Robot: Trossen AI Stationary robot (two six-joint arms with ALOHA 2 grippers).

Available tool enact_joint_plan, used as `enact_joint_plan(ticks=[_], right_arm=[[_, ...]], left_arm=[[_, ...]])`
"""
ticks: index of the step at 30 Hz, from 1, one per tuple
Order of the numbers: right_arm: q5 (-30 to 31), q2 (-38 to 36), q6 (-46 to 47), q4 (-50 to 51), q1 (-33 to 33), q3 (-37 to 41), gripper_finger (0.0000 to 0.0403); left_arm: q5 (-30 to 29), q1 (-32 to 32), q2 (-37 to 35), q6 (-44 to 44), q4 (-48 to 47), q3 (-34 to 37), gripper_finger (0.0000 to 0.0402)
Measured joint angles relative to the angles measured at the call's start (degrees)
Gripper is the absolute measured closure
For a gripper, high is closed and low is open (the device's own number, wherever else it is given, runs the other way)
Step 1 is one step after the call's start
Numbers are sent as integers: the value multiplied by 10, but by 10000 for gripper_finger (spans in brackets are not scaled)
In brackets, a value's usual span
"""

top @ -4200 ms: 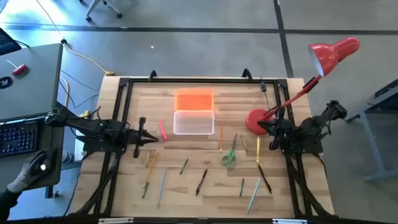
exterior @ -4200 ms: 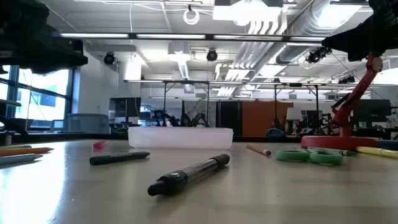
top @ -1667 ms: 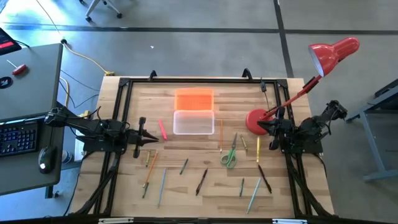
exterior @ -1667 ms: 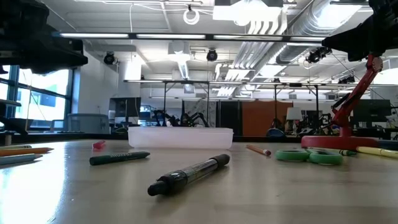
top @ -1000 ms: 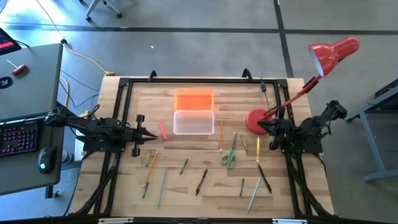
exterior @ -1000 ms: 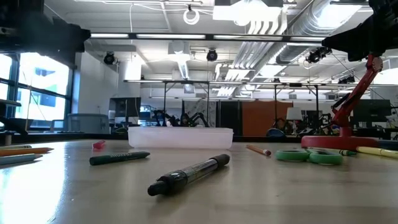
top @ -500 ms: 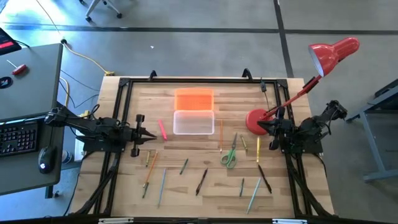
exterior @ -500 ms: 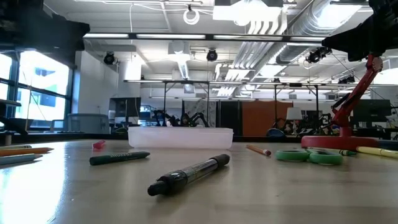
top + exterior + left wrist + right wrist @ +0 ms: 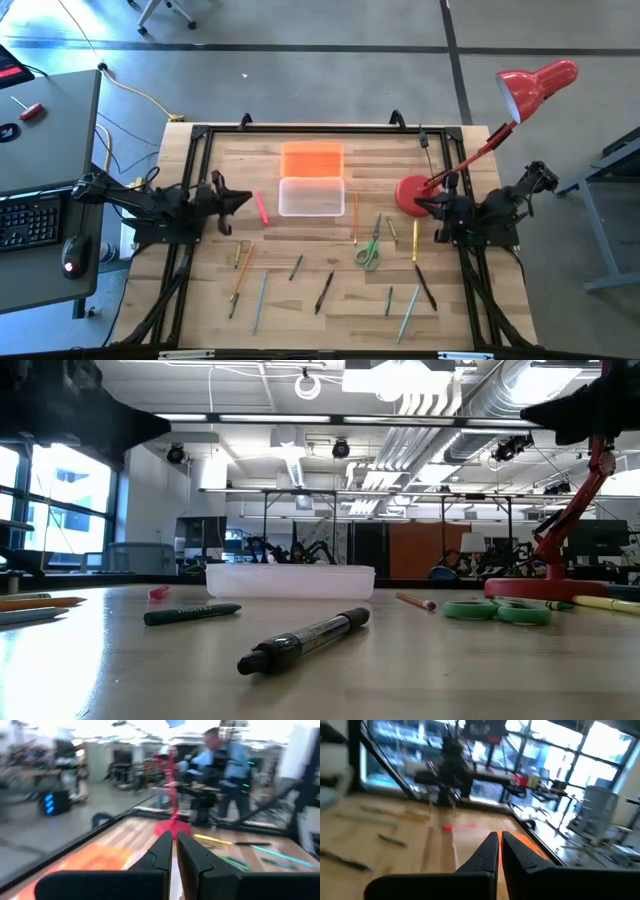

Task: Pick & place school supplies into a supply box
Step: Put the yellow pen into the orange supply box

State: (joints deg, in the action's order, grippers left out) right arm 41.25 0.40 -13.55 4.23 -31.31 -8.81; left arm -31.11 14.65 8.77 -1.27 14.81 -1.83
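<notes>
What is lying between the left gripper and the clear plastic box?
In the high view, one pink marker lies on the wood between the left gripper and the clear plastic box. It touches neither.

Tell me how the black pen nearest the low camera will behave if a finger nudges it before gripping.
The black pen looks round-barrelled and lies flat on the table, so a sideways nudge would probably roll it. It looks thin and light, so it may skid or pivot rather than stay put. Nothing touches it, so closing across the barrel from above seems safer than pushing.
</notes>
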Motion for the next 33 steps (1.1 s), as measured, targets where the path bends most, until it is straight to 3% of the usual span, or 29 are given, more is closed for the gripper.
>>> enact_joint_plan(ticks=[5, 8, 16, 27, 29, 33], right_arm=[[-59, 0, -9, -72, 0, 0, 402], [-59, 0, -69, -106, 0, 0, 402], [-30, 0, -97, -155, 0, 0, 402], [92, 0, -185, -162, 36, 0, 402], [84, 0, -181, -161, 43, 0, 402], [7, 2, -183, -152, 53, 0, 402]], left_arm=[[-90, 0, 0, -89, -37, 0, 344], [-132, 0, 0, -119, -74, 0, 344], [-110, 0, 0, -128, -107, 0, 344], [-122, 0, 11, -121, -102, 0, 344], [-129, 0, 11, -106, -94, 0, 344], [-178, 0, 11, -72, -57, 0, 344]])
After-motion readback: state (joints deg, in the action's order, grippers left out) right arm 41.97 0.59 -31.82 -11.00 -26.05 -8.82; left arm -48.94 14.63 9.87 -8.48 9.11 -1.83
